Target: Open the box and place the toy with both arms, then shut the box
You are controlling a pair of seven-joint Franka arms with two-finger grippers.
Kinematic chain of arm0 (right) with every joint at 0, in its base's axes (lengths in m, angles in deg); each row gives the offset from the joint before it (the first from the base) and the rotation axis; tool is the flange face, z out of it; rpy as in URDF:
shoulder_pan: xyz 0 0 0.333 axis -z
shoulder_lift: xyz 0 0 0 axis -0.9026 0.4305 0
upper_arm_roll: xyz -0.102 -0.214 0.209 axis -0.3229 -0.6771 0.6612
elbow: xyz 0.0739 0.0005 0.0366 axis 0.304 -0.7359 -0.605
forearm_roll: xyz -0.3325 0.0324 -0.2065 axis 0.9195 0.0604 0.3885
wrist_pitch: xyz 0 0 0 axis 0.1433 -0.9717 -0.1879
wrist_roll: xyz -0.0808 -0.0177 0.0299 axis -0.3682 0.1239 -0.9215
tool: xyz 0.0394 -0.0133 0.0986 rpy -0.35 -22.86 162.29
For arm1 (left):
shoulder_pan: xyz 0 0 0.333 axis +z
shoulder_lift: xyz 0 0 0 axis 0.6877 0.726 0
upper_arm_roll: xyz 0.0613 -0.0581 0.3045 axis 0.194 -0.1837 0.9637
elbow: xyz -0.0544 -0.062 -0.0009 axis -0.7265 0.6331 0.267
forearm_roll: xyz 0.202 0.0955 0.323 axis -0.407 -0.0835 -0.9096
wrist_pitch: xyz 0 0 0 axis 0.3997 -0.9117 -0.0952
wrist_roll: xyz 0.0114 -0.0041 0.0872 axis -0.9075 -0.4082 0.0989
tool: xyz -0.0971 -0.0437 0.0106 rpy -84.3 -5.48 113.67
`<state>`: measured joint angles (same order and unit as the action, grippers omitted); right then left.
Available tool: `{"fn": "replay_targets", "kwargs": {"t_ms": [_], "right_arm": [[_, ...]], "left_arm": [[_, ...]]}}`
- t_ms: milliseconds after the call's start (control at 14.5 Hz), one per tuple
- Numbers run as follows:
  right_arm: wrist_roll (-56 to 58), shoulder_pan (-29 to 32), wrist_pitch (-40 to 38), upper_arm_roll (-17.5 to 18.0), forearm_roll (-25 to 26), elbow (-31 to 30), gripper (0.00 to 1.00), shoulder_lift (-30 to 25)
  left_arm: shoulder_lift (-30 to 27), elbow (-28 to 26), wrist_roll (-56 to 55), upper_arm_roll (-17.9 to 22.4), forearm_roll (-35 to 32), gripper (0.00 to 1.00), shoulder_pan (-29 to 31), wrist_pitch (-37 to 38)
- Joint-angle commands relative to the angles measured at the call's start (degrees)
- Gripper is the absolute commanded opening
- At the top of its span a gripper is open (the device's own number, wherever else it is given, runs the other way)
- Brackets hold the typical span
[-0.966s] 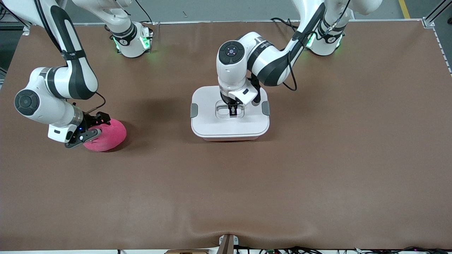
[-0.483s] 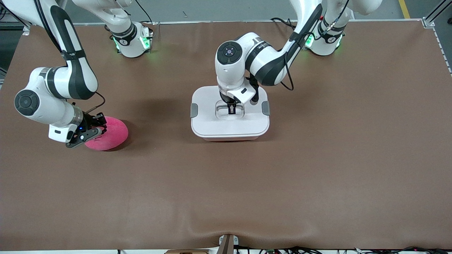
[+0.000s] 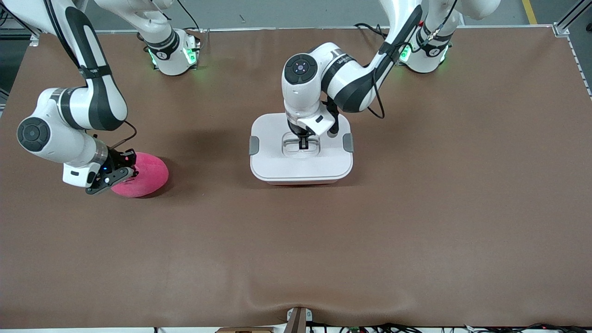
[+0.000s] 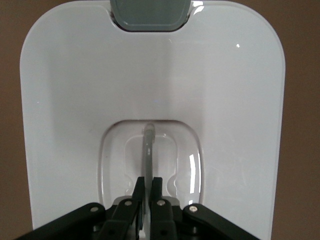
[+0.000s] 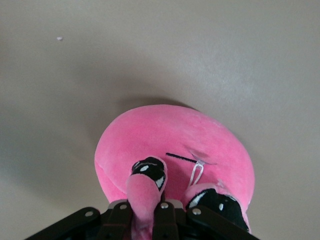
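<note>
The box (image 3: 301,155) sits mid-table with its lid (image 4: 150,90) on. The left gripper (image 3: 303,142) is down in the lid's recess, pinching the grey handle (image 4: 148,150). Toward the right arm's end, the toy (image 3: 141,175) lies on the table (image 3: 416,208), one of its limbs (image 5: 141,200) pinched by the right gripper (image 3: 121,170).

Open brown table (image 3: 296,249) nearer the front camera and between the toy (image 3: 147,175) and the box (image 3: 300,159); above the box lid, blocked by the left gripper (image 3: 303,144) in its handle recess.
</note>
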<state>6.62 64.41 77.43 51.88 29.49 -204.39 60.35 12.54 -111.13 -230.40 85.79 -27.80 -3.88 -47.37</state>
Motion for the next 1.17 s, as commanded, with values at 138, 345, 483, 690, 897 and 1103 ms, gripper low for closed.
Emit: {"fn": "replay_targets", "kwargs": {"t_ms": [138,345,483,690,897,1103], "right_arm": [[10.6,-0.1,-1.1,0.4,2.4,4.7,0.0,-0.2],[13.9,-2.4,-7.2,0.7,7.2,10.1,0.0,-0.2],[16.0,-4.3,-13.4,0.6,7.5,15.3,0.0,-0.1],[16.3,-9.3,-14.6,0.6,11.1,18.0,0.0,-0.1],[19.0,-13.5,-18.2,0.7,12.0,21.1,0.0,-0.2],[21.2,-16.9,-19.4,0.6,12.9,23.5,0.0,0.5]], "left_arm": [[-1.2,-0.3,-0.2,0.0,-1.2,0.0,0.0,-0.7],[-2.1,0.1,-0.1,0.0,-1.2,0.0,0.0,-0.3],[-2.6,0.1,-0.5,0.0,-1.3,0.0,-0.1,-0.2],[-4.7,-0.2,0.0,0.0,-1.2,0.0,0.2,0.3],[-5.9,-0.1,0.1,0.6,-1.3,0.0,0.9,0.4],[-8.6,-0.4,4.3,0.3,-1.3,0.0,4.2,4.4]]}}
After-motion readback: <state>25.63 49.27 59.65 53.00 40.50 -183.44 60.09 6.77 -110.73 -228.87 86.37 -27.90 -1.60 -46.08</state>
